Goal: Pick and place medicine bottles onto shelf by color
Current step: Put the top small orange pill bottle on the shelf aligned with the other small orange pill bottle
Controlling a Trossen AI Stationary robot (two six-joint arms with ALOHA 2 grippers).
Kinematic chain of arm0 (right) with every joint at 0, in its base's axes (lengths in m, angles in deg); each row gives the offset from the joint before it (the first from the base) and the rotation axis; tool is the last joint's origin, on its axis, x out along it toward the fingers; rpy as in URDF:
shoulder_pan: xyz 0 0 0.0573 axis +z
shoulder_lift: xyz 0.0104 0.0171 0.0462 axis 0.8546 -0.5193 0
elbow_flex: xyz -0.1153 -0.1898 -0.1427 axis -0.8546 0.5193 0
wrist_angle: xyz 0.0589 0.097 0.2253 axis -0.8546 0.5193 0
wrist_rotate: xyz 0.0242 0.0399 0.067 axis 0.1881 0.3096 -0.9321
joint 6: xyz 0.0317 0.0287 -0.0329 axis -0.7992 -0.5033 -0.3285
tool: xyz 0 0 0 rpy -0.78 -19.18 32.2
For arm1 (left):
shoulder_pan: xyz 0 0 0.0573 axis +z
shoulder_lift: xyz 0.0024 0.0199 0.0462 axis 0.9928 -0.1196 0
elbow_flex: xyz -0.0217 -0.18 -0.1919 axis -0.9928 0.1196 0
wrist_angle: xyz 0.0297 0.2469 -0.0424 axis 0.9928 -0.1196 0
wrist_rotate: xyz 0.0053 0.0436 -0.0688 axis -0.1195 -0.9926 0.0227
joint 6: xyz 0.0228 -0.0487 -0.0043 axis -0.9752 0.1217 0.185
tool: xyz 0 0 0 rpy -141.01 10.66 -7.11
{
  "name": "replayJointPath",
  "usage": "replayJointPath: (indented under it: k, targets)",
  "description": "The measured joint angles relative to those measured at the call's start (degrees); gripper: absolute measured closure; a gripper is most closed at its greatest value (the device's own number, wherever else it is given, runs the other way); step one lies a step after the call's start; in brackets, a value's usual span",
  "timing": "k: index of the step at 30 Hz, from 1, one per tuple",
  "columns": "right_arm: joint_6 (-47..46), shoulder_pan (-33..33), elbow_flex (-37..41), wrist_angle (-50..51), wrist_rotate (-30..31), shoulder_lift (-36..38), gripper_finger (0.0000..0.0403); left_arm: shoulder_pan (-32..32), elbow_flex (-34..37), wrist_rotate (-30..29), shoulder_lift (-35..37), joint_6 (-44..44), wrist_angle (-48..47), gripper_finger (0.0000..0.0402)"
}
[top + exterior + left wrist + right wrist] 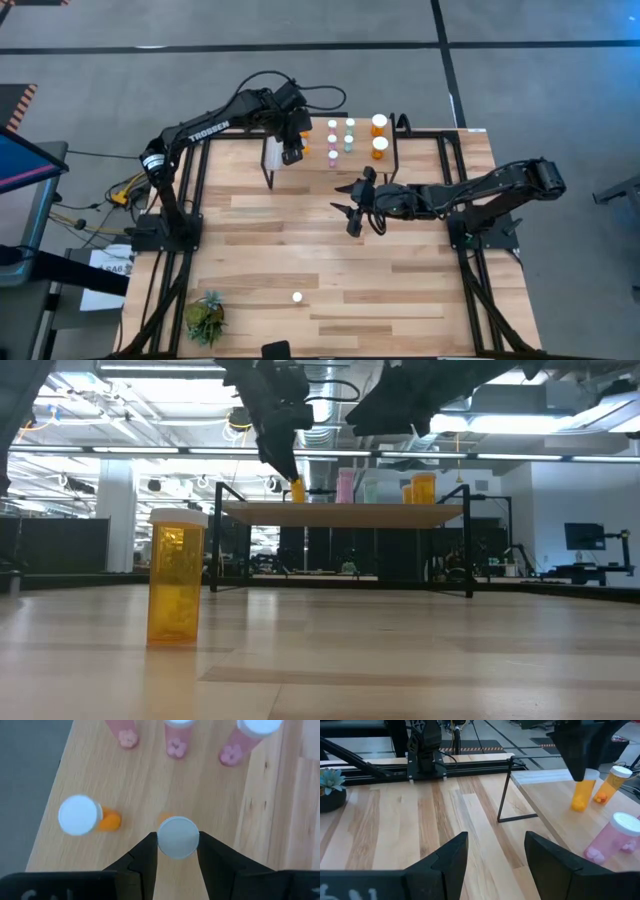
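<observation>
The shelf (368, 146) stands at the table's far side and carries pink (332, 140), teal (350, 137) and two larger orange bottles (379, 145). My left gripper (291, 152) is over the shelf's left part, shut on a small orange bottle (583, 795) with a white cap. A second small orange bottle (80, 815) stands beside it on the board. Another orange bottle (297, 297) stands upright on the tabletop near the front edge and also shows in the low view (175, 585). My right gripper (355, 205) is open and empty over the table in front of the shelf. My left gripper pinches the small orange bottle at its white cap (178, 837) between the two fingers, one on each side. The fingers come from above, pointing down. The bottle is upright, its bottom (579, 807) at the shelf board; whether it rests there or hangs just above, I cannot tell.
Pink bottles (175, 745) stand close beyond the held one. The shelf's thin black legs (502, 795) stand to the right gripper's far side. A small green plant (205, 318) sits at the table's near left corner. Mostly bare tabletop (300, 240) lies between shelf and front edge.
</observation>
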Motion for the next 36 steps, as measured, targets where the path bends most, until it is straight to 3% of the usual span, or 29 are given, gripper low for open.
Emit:
replayJointPath:
  k: [36]
  targets:
    - [-0.07,0.0,0.0,0.36,0.0,0.0,0.0184,0.55,-3.53,-1.77,-1.57,0.03,-4.16,0.0289]
